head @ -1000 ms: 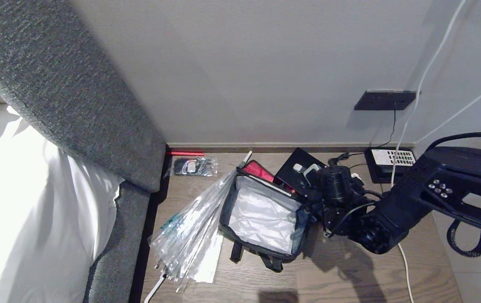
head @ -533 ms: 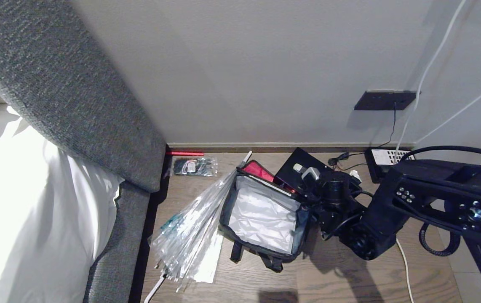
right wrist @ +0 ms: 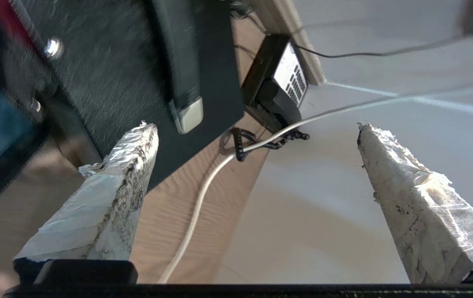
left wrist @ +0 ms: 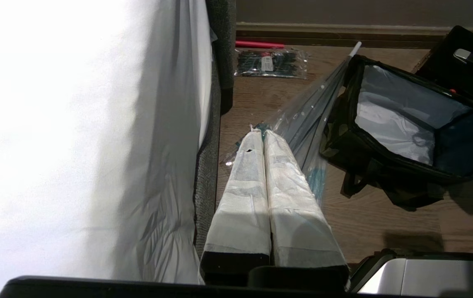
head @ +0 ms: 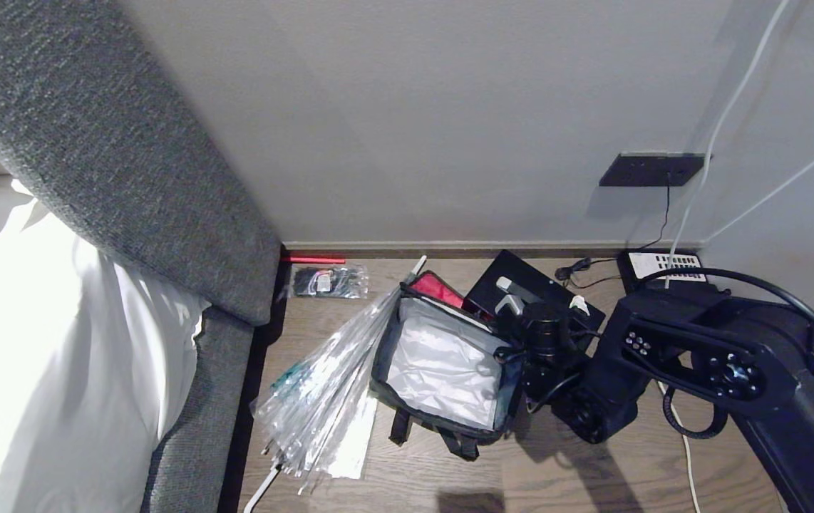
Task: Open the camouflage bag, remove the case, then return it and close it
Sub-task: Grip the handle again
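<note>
The soft, boxy camouflage bag (head: pixel 445 370) with black sides lay open on the wood floor, silvery lining showing. Beside its right edge, the right gripper (head: pixel 539 303) stood spread wide, empty, over the flat black case (head: pixel 521 281). Left gripper (left wrist: pixel 263 142) hung clenched, empty.

Camo bag (head: pixel 445 370) (lid open, silvery lining bare) on floor, black case (head: pixel 532 285) beside

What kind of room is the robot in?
Probably a bedroom, maybe in a hotel. There is a bed with white sheets, a grey padded headboard, and a desk telephone on the wooden floor by the wall.
</note>
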